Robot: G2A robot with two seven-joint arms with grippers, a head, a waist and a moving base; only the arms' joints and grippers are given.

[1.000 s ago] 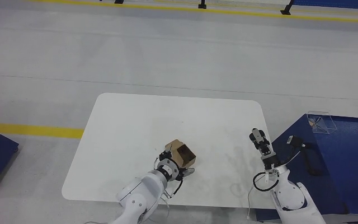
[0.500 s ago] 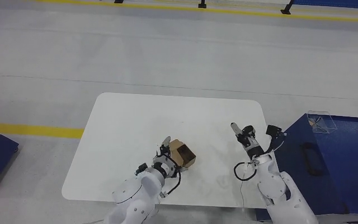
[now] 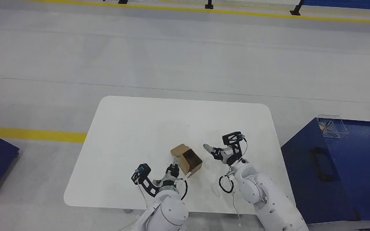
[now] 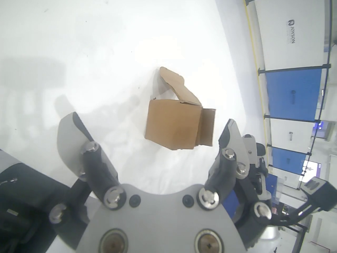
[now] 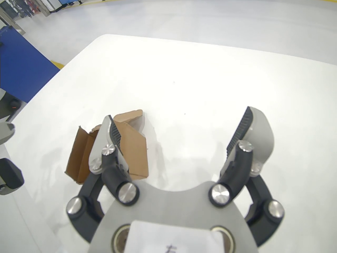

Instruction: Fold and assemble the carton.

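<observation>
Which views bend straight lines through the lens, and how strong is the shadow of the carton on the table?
Left wrist view: strong wide-angle bending, the blue panels lean and curve; the carton throws only a faint, soft shadow on the table. Right wrist view: the table's far edge bows slightly; soft shadow beside the carton. Top view: lines run nearly straight, light even, no glare.

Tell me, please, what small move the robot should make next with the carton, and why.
Probably ease the left gripper forward and close it on the carton, steadying it for folding. The carton lies on the table with end flaps unfolded, just ahead of that open gripper; the right gripper, open too, hangs beside it, and neither touches it.
</observation>
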